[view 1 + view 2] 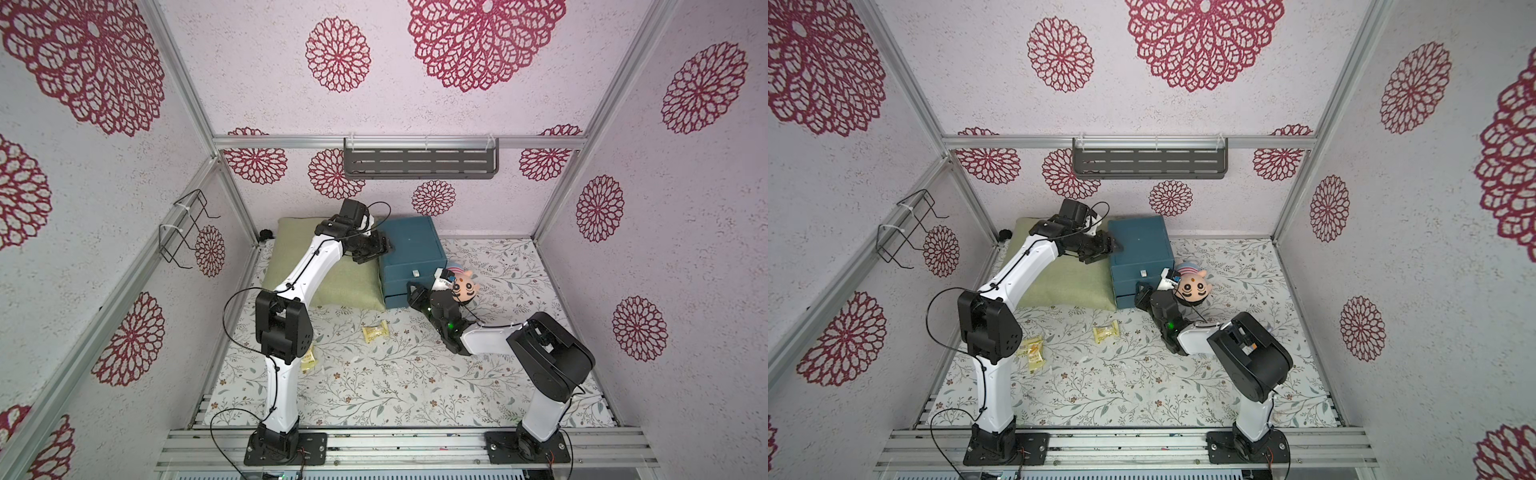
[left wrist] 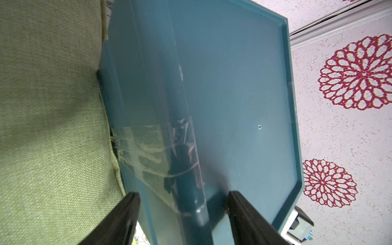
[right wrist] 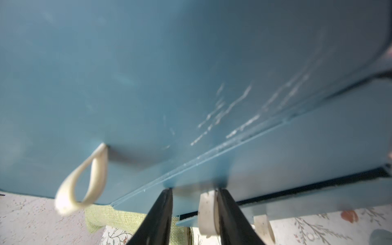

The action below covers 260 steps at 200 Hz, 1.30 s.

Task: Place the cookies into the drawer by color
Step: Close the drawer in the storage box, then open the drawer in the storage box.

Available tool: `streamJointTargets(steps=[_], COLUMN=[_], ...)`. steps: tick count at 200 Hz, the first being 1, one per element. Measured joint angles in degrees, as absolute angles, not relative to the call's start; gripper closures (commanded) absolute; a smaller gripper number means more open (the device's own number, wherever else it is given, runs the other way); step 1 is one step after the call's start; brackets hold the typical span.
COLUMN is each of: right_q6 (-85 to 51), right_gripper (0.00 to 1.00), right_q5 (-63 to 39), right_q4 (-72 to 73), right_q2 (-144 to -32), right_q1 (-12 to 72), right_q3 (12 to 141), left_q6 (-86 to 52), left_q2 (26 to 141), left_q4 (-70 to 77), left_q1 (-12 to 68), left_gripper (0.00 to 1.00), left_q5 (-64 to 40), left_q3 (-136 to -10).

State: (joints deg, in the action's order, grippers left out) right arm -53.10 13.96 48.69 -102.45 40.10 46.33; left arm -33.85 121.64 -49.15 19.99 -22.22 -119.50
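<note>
The drawer (image 1: 409, 245), a teal chest of three stacked fronts, is seen standing toward the far edge of the floral-covered table (image 1: 374, 395). Its left side is pressed against a green cushion (image 1: 328, 274), and a peach plush toy (image 1: 465, 287) lies just beside its right front corner. The left gripper (image 2: 183, 193) is held at the chest's upper left edge with its jaws spread well apart. One finger is set between the cushion and the chest's side, the other over the lid, and the raised rim is straddled between them. Nothing is clamped, and whether the pads touch the plastic cannot be told. The right gripper (image 3: 194, 190) is set against the chest's front at the middle drawer, its jaws partly open and both tips touching the front panel. The middle white tab (image 3: 206, 212) is found between the jaws, lying against one finger (image 3: 227, 207) while a clear gap is left to the other, so the tab is not pinched. The top drawer's looped tab (image 3: 84, 182) hangs free beside them. One yellow cookie (image 1: 375, 332) lies on the table just before the cushion's near edge, between the two arms. A second yellow cookie (image 1: 1032, 353) lies nearer the table's left edge, beside the left arm's elbow. Both are well apart from either gripper.
</note>
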Motion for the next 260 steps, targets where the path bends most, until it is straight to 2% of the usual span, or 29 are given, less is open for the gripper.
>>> streamJointTargets(steps=[69,102,126,152,157,163,207,233,260], right_q6=[-53.6,-53.43,-53.43,-53.78,-53.84,-53.91,-55.59,-57.08,-58.7], right_gripper=[0.6,0.57,0.51,0.4,0.38,0.36,0.27,0.26,0.34], right_q5=[13.58,12.01,11.62,11.18,11.03,10.66,8.86,7.49,6.44], right_q4=[48.58,47.62,47.29,47.97,48.03,48.12,50.19,51.75,52.75], right_q2=[-102.5,-98.96,-95.29,-93.41,-93.43,-93.43,-96.29,-99.15,-101.93], right_q1=[40.1,40.29,40.51,40.49,40.49,40.49,40.32,39.72,39.09], right_q3=[46.35,42.74,39.18,35.75,35.33,34.79,33.12,33.47,34.44], left_q6=[-33.82,-33.8,-33.71,-33.47,-33.39,-33.39,-33.19,-33.17,-33.17], left_q2=[121.64,121.64,121.64,121.64,121.69,121.75,122.1,122.1,122.1], left_q4=[-49.12,-49.12,-49.15,-49.23,-49.28,-49.3,-49.36,-49.36,-49.36], left_q1=[19.99,19.99,20.01,19.99,19.99,19.99,20.01,20.01,20.01], left_gripper=[0.28,0.28,0.26,0.18,0.07,0.0,0.03,0.03,0.03], left_q5=[-22.22,-22.22,-22.11,-21.74,-21.67,-21.54,-21.45,-21.45,-21.41], left_q3=[-119.5,-119.5,-119.5,-119.5,-119.5,-119.5,-119.42,-119.42,-119.42])
